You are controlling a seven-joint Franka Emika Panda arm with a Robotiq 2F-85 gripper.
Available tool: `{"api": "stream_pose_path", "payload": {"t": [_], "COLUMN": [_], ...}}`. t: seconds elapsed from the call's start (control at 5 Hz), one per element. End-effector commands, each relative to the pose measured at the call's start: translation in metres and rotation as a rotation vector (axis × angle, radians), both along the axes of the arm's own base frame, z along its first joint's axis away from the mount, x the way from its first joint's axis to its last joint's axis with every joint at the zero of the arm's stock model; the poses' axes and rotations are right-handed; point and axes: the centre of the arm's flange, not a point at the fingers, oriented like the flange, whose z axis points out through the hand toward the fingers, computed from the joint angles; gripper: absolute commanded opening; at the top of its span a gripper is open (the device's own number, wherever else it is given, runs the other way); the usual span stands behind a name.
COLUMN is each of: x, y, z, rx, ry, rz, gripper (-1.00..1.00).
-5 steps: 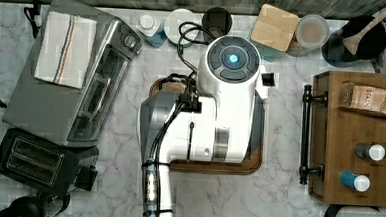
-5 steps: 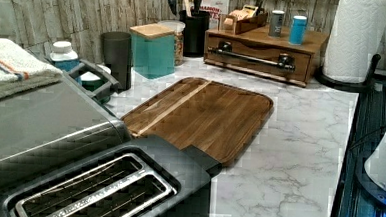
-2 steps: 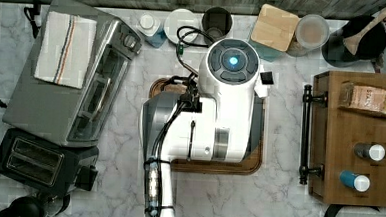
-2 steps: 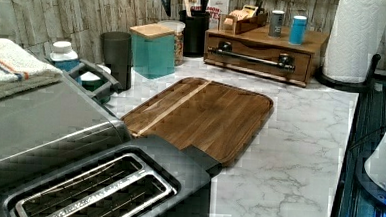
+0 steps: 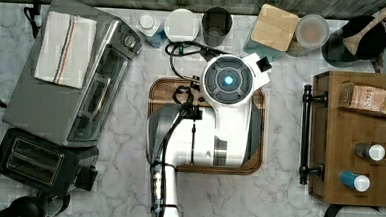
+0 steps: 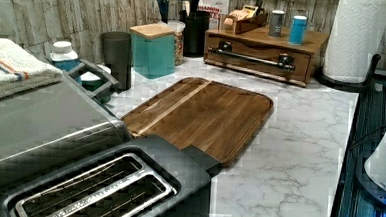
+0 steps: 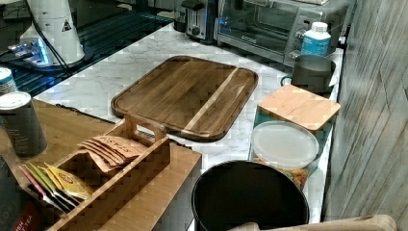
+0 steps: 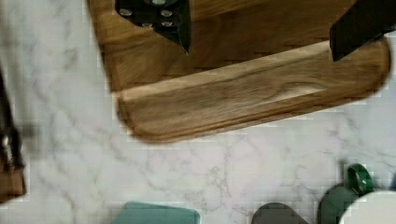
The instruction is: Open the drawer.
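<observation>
Our claw (image 8: 259,32) hangs open above the tray (image 8: 243,100); the drawer (image 6: 256,54) sits well apart, so we risk clipping its handle (image 5: 306,134).

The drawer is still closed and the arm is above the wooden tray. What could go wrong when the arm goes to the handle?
1. The open gripper hangs over the serving tray, apart from the drawer; a low approach might catch the tray's rim.
2. The black bar handle is thin, so the fingers could miss or slip.
3. Two small canisters stand on the box; a sharp pull might topple them.
</observation>
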Motion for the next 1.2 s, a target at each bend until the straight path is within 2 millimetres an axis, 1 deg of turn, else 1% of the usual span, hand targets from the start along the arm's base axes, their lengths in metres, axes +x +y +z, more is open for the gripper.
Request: {"api": "stream_pose_path", "payload": {"t": [0.2, 0.4, 0.6, 0.8, 1.0, 1.2], "x": [-0.047, -0.057, -0.058, -0.057, -0.06, -0.058], "y": [-0.155, -0.186, -0.196, -0.212, -0.225, -0.232], "z": [-0.032, -0.049, -0.056, -0.068, -0.087, -0.112], "rx": [-0.026, -0.038, -0.091, -0.117, -0.137, -0.159], "ry": [-0.006, -0.072, -0.062, -0.035, -0.034, -0.013], "rz": [0.06, 0.08, 0.069, 0.084, 0.1, 0.125], "gripper": [1.0, 1.0, 1.0, 1.0, 1.0, 1.0]}}
